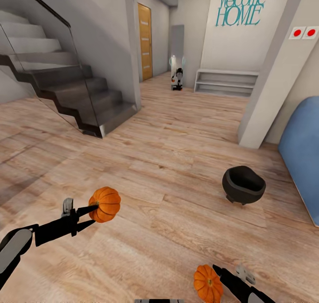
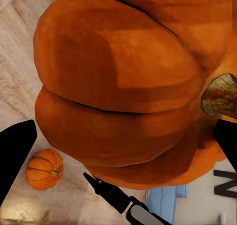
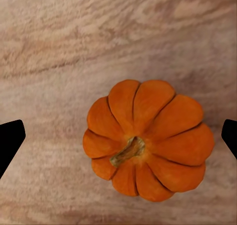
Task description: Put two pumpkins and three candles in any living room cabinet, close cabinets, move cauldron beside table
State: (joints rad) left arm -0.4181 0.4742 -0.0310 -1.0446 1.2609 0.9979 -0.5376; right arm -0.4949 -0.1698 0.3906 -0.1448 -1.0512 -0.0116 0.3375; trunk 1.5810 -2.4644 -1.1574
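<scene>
My left gripper [image 1: 94, 214] is shut on one orange pumpkin [image 1: 104, 204] and holds it above the wooden floor at the lower left. Up close, that pumpkin [image 2: 118, 87] sits between the two black fingers [image 2: 15, 156]. A second pumpkin [image 1: 208, 284] lies on the floor at the bottom edge, stem up. My right gripper [image 1: 218, 273] hangs open right over it, and the pumpkin [image 3: 148, 141] lies off-centre between the wide-spread fingertips [image 3: 11, 138], nearer the right-hand one, without touching them. The black cauldron [image 1: 243, 184] stands on the floor to the right, apart from both grippers.
A dark staircase [image 1: 75, 95] with a glass railing rises at the left. A white pillar [image 1: 266, 95] and a blue upholstered shape [image 1: 305, 152] stand at the right. A low white shelf [image 1: 226, 82] lines the far wall, and a hallway with a wooden door [image 1: 145, 41] leads back.
</scene>
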